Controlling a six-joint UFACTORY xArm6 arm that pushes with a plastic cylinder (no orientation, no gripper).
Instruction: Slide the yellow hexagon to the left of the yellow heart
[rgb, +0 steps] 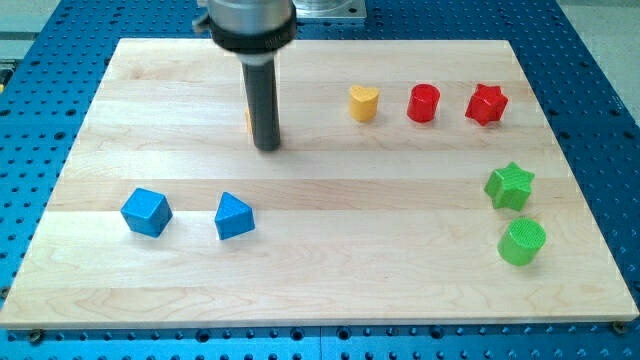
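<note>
The yellow heart (363, 103) sits on the wooden board near the view's top, right of centre. The yellow hexagon (249, 121) is almost wholly hidden behind my rod; only a thin yellow-orange sliver shows at the rod's left edge. My tip (266, 147) rests on the board just in front of the hexagon, well to the left of the heart.
A red cylinder (423, 103) and a red star (487, 104) stand right of the heart. A green star (510, 186) and a green cylinder (522, 242) are at the right. A blue cube (147, 212) and a blue triangular block (234, 216) lie at the lower left.
</note>
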